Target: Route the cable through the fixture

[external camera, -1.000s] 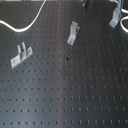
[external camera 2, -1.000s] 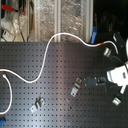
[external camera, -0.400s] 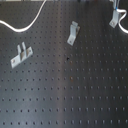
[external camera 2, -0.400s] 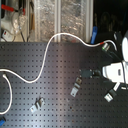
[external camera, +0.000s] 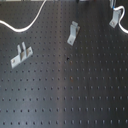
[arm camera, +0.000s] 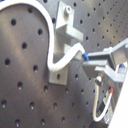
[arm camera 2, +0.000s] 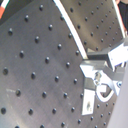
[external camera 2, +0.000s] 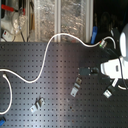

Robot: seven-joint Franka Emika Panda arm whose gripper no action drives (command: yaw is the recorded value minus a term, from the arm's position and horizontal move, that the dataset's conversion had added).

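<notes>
well, starting at the first exterior view's left: the left clip stands on the perforated board with nothing in it, and the cable only sweeps past well behind it. the middle clip is bare too. if i haul the cord sideways toward either one, the long slack could drag across the board and catch on a clip edge.

the right clip, at the first exterior view's right, has a short loop of cable just beside it. i take it for the fixture seen close up in the first wrist view, though i can't be sure. there the cord curves down along the clip, bends back and runs up to the gripper, which appears to be pinching it partway along its length with the fingers pressed in on it.

my worries here:
- the bend at the clip is tight, so pulling hard may pop the cord out of the slot or kink it.
- the grip sits partway along the cord, so a tug against friction could slide it free of the fingers.
- the fingers are near the clip, so a careless move could knock them into the metal.

whether the cord is truly seated in the slot or merely lying against it, i can't tell.
</notes>
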